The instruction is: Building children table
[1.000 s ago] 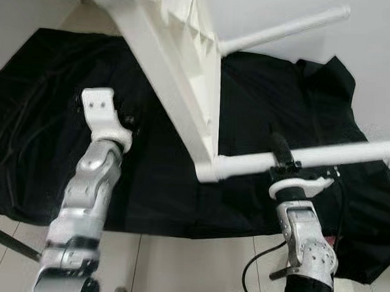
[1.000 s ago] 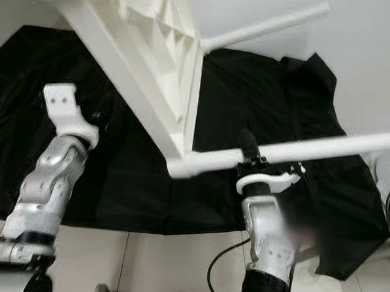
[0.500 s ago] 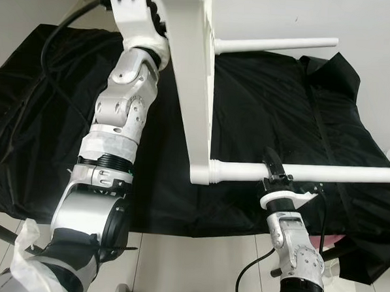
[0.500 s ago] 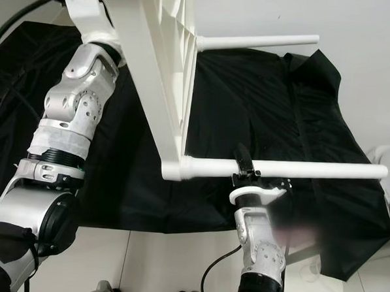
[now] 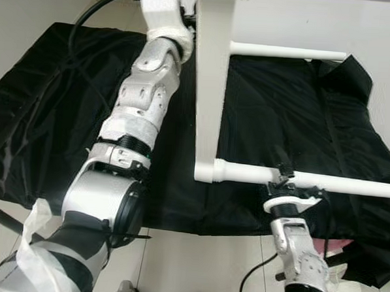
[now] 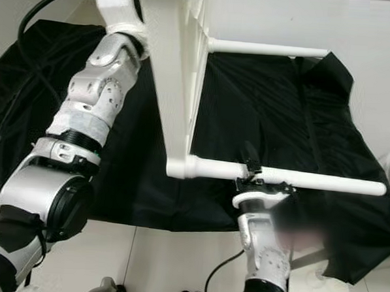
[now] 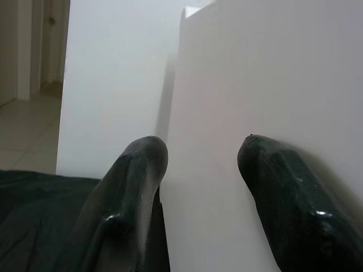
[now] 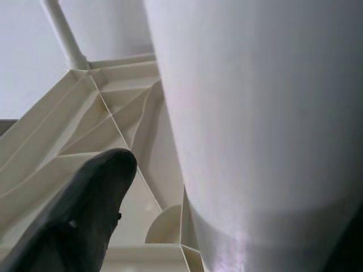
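A white children's table stands on edge, its top point(image 5: 211, 88) seen edge-on and nearly vertical above a black cloth point(image 5: 60, 100). Two white legs stick out toward the right: an upper leg point(image 5: 285, 51) and a lower leg point(image 5: 350, 185). My right gripper point(image 5: 283, 178) is open around the lower leg close to its socket; in the right wrist view the leg point(image 8: 255, 113) lies beside one black finger point(image 8: 85, 215), with the ribbed underside point(image 8: 96, 136) behind. My left arm point(image 5: 145, 97) reaches up along the top. My left gripper point(image 7: 201, 150) is open at the tabletop's edge point(image 7: 238, 102).
The black cloth covers the work table, and pale tiles point(image 5: 195, 264) lie at its near edge. A black cable point(image 5: 97, 10) runs from the left wrist. A dark rod point(image 5: 8, 222) lies at the lower left. White walls point(image 5: 384, 38) stand behind.
My left arm has risen from beside the table to its top high up. The table has swung from tilted to nearly vertical. The right gripper stays on the lower leg.
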Robot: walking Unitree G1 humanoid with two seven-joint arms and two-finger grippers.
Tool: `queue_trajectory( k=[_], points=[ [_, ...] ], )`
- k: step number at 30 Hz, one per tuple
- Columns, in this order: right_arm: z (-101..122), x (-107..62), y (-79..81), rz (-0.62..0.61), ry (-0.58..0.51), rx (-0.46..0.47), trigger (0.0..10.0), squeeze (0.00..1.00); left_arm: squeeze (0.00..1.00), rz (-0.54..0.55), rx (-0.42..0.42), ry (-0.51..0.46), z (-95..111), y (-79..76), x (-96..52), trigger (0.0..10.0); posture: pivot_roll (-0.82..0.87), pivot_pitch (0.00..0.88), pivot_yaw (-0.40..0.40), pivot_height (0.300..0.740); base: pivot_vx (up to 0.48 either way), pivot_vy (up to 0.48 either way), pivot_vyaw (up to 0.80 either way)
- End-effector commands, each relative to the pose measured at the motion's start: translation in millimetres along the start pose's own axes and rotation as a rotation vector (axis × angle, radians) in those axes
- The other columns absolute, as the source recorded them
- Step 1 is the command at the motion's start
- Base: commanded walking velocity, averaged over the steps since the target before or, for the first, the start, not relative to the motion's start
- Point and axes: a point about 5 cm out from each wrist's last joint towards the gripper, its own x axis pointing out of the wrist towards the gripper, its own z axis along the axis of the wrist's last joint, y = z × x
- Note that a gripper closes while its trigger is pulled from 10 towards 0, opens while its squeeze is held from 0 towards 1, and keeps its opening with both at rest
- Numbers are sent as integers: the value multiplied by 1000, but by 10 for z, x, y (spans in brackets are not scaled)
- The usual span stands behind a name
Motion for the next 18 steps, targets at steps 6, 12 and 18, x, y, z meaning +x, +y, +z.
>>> queue_trajectory(
  k=[6, 12, 18],
  points=[
    [-92, -398, -53, -59, 1, 69, 10000, 125, 0, -115, 38, -21, 37, -198, 59, 10000, -10, 130, -42, 740, 0, 0, 0],
    [11, -660, -95, -115, -22, 54, 10000, 0, 0, -124, 58, -33, 74, -226, 92, 10000, -15, 143, -28, 740, 0, 0, 0],
    [59, -891, -223, -200, -33, 1, 10000, 0, 0, -135, 71, -43, 108, -242, 114, 10000, -20, 153, -13, 740, 0, 0, 0]
  ],
)
